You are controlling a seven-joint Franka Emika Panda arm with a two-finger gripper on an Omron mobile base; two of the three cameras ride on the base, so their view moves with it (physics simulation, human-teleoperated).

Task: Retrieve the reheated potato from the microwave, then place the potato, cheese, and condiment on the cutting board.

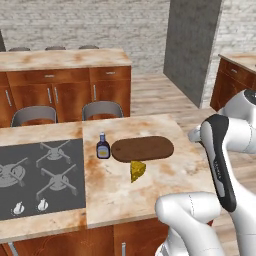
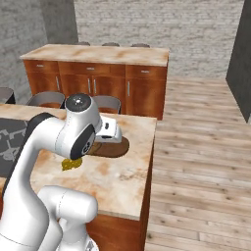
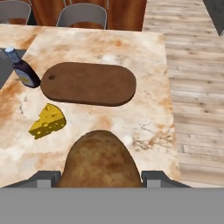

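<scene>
Hand (image 3: 101,183) of mine grips the potato (image 3: 101,159) above the desk (image 3: 144,65), so retrieval looks done — I judge the cutting board (image 3: 89,83) bare, with cheese (image 3: 47,121) and condiment (image 3: 24,70) just beside it — all three left to place.

Holding potato (image 3: 101,159) in claw (image 3: 100,177), jaws tight on both sides. Straight ahead of claw I see cutting board (image 3: 88,83), top bare, way in from above free. Cheese (image 3: 47,121) sits ahead-left of claw, just off board's near edge. Condiment (image 3: 24,69) stands farther left, upright, just beside board's left end. Counter (image 3: 148,74) right of board bare. Chairs (image 3: 82,16) stand beyond counter's far edge.
</scene>
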